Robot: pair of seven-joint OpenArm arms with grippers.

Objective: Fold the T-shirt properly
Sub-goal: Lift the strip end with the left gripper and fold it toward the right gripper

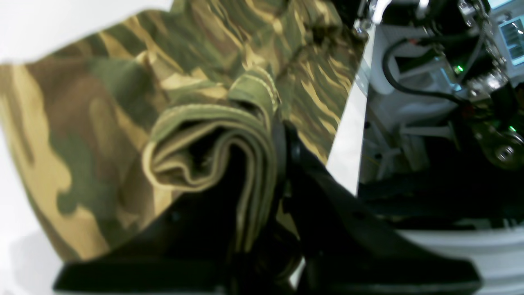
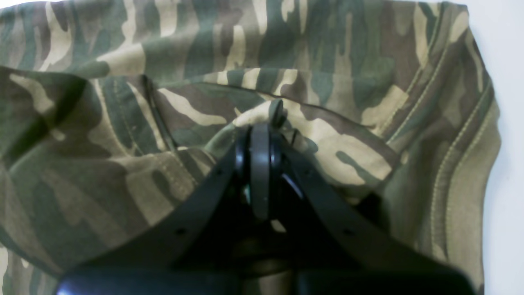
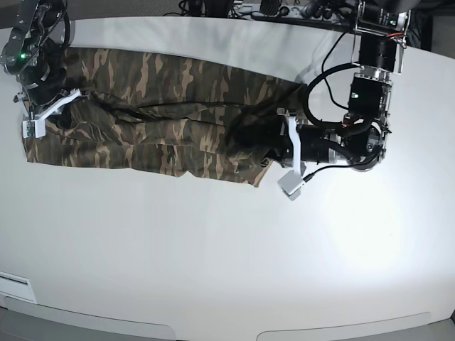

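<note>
The camouflage T-shirt point(image 3: 163, 106) lies stretched across the far half of the white table point(image 3: 213, 249), with loose lengthwise folds. My left gripper point(image 3: 256, 136) is at its right end. In the left wrist view this gripper point(image 1: 278, 135) is shut on a bunch of several rolled layers of the T-shirt point(image 1: 82, 123) with a stitched hem. My right gripper point(image 3: 65, 117) is at the shirt's left end. In the right wrist view it point(image 2: 262, 123) is shut on a small pinch of the T-shirt point(image 2: 123, 61), near a double-stitched hem.
The table's edge point(image 1: 348, 135) runs well away from the left gripper, with cables and electronics point(image 1: 450, 82) beyond it. More cables and gear point(image 3: 284, 8) lie along the far side of the table. The near half of the table is bare white surface.
</note>
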